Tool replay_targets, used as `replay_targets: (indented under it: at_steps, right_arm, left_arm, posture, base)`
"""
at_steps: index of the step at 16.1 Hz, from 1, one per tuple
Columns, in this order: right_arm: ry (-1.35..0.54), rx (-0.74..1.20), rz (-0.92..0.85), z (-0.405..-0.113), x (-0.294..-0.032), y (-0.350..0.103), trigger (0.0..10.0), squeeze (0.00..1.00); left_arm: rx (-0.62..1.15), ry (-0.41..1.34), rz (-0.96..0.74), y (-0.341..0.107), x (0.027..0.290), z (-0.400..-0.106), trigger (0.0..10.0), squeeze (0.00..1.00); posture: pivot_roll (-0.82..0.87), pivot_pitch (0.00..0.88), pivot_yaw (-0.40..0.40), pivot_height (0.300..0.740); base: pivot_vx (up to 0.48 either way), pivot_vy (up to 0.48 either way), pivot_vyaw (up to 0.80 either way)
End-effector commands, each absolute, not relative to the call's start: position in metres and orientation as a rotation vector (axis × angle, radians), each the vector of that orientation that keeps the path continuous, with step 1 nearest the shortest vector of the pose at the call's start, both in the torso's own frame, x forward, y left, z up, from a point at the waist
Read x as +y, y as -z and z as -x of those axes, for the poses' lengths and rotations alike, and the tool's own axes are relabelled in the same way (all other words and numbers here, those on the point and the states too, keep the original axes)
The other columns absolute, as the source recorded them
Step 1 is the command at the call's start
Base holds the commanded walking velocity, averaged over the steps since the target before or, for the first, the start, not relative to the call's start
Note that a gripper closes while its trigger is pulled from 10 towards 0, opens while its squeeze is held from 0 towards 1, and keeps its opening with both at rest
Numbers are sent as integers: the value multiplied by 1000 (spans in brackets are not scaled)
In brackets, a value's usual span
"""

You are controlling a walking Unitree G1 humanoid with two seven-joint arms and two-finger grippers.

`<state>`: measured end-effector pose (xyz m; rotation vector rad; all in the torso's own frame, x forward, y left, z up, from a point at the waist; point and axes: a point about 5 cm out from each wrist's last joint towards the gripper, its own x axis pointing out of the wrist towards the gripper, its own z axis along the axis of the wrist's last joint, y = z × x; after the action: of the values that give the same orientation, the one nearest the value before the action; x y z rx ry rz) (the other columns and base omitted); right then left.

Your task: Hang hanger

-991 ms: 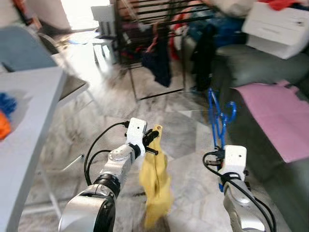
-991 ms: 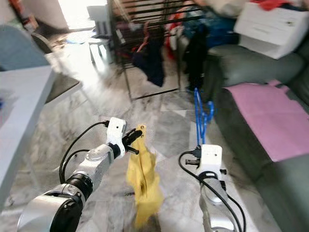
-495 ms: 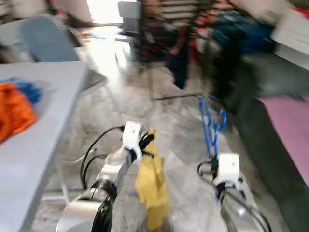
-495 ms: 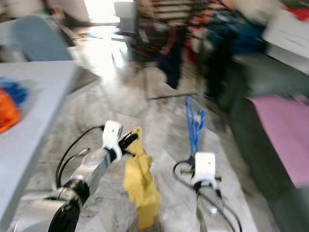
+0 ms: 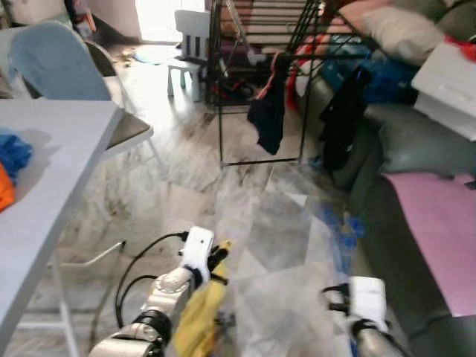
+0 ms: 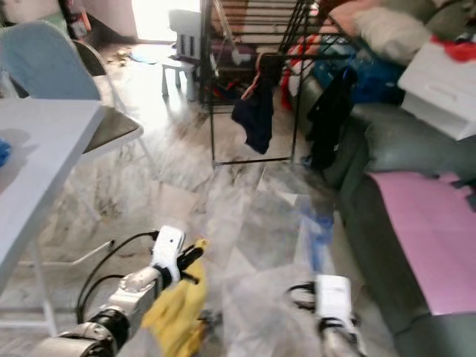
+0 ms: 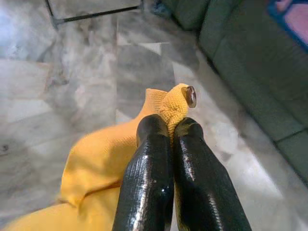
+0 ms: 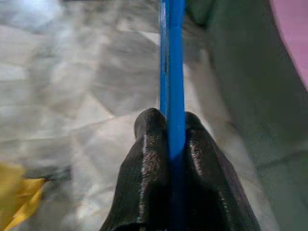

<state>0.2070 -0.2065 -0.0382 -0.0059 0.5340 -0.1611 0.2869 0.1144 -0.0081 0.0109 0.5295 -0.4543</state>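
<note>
The hanger [image 8: 172,62] is bright blue plastic, seen in the right wrist view as a thin straight bar that runs up from between the two black fingers [image 8: 149,159] of the right gripper [image 8: 169,126], which are clenched on it. In the head views it is only a faint blue smear [image 5: 341,227] above the right arm's white wrist block [image 5: 367,294], so its hook and full outline cannot be made out, and the gripper itself is hidden behind that block. It is held low, above the marble floor [image 5: 260,223], just beside a grey sofa [image 5: 416,149] on the robot's right. The left gripper [image 7: 171,127] is low on the left, its fingers pressed shut on the knitted edge of a yellow cloth [image 7: 106,159], close to a small round button or eyelet; the cloth hangs down from the grip and is cut off at the bottom of the head views [image 5: 197,323]. Ahead stands a black drying rack [image 5: 256,82] with a dark garment [image 5: 268,123] draped from it; more clothes in blue, black and red are piled behind it, too jumbled to tell apart. A pink sheet [image 5: 439,223] lies on the sofa seat, and a white box [image 5: 446,89] sits on the sofa farther back. To the left is a pale table [image 5: 52,171] with blue and orange fabric at its edge, partly cut off, and a blue-backed chair [image 5: 52,56] behind it.
</note>
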Motion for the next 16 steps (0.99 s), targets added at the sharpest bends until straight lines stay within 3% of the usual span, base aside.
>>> replay_targets:
  at_steps: [1, 4, 7, 11, 16]
  right_arm:
    - [167, 574, -39, -208, -201, 46, 10000, 0]
    - [145, 659, -20, -204, -198, 58, 10000, 0]
    - [217, 830, -197, -185, -194, 78, 10000, 0]
    - [240, 964, -155, -153, -207, 93, 10000, 0]
    - [229, 1057, -114, -122, -211, 103, 10000, 0]
  left_arm:
    - [563, 450, -66, 14, 118, -283, 10000, 0]
    - [651, 417, -97, 26, 122, -272, 10000, 0]
    - [784, 302, -82, 39, 138, -260, 10000, 0]
    - [884, 310, -255, 54, 160, -241, 10000, 0]
    - [912, 326, -279, 58, 165, -234, 10000, 0]
  posture:
    - [54, 0, -108, 740]
    - [64, 0, -109, 740]
    - [71, 0, -108, 740]
    - [66, 0, -97, 740]
    - [79, 0, -97, 740]
  base:
    - [0, 0, 0]
    - [0, 0, 0]
    - [0, 0, 0]
    - [0, 0, 0]
    - [0, 0, 0]
